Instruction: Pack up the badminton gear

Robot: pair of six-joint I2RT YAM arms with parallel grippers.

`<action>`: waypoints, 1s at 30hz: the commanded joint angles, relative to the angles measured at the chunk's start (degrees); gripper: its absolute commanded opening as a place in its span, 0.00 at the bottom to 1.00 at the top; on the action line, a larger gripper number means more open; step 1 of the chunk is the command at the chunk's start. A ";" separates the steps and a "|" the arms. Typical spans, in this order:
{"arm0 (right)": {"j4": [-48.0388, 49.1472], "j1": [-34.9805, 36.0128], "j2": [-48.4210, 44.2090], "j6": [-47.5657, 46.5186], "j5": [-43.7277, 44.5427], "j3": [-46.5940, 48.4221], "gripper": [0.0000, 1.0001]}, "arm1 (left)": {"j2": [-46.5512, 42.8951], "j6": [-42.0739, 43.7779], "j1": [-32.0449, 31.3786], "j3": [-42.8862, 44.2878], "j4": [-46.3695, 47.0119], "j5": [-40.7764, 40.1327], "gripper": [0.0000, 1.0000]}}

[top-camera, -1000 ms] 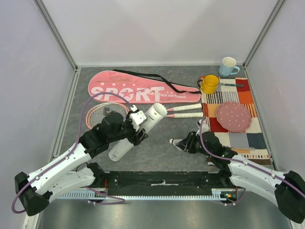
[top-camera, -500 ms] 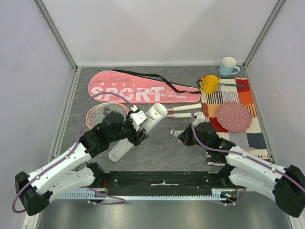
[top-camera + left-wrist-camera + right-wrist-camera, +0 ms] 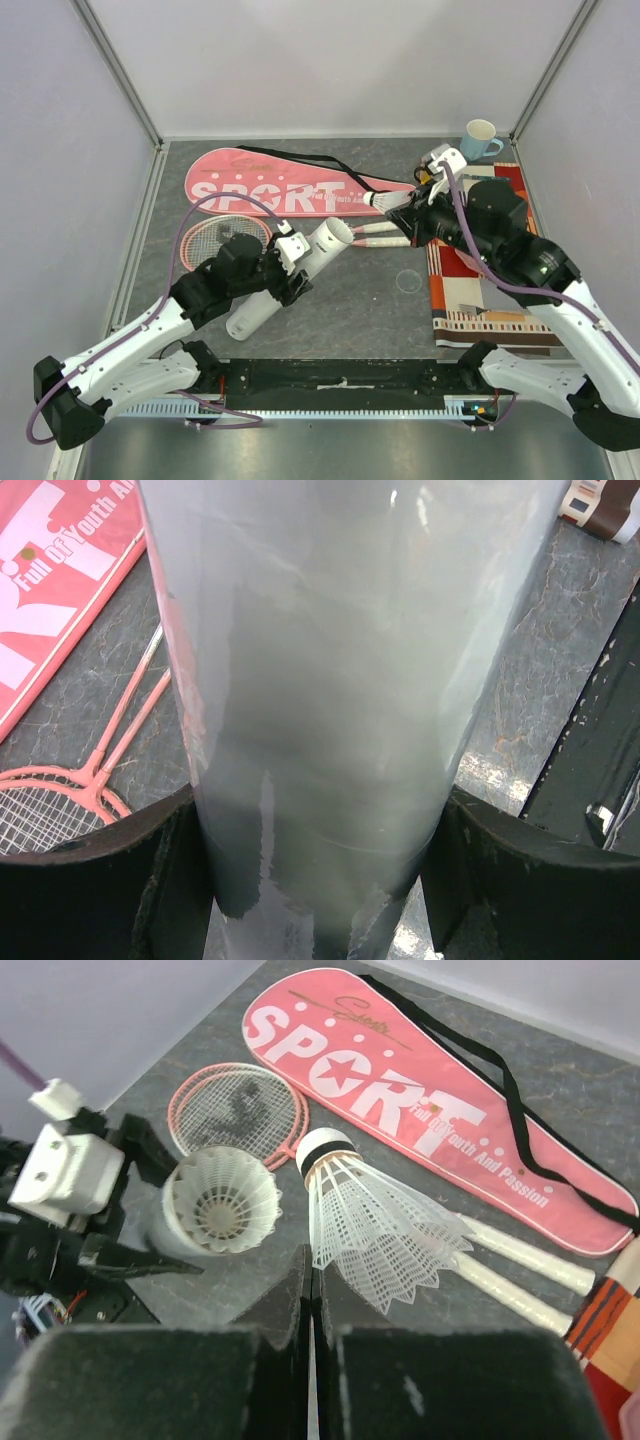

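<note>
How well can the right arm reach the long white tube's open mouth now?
Likely yes: the left pincer holds the long white tube, mouth toward the right pincer and its white feather shuttlecock; nothing stands between.

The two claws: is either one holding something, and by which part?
The left claw clasps the white tube around its middle; the right claw pinches a shuttlecock by its feather rim.

Pink white-lettered bag [image 3: 290, 185]; white shuttlecock [image 3: 370, 1215]; whitish tube [image 3: 330, 680]; orange-striped cloth [image 3: 465, 300], perhaps checked
</note>
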 commanded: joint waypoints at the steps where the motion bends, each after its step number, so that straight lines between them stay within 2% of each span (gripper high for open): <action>1: -15.80 -0.24 4.59 -7.99 -9.63 9.74 0.00 | -0.56 0.87 -0.06 1.53 2.47 2.23 0.17; 8: -22.49 -0.15 11.71 -12.83 -15.11 18.36 0.00 | -0.03 0.70 -0.06 1.71 2.65 3.47 0.17; 30: -23.45 0.02 22.88 -18.28 -25.92 23.11 0.00 | 0.14 0.96 -0.06 1.70 2.47 4.79 0.17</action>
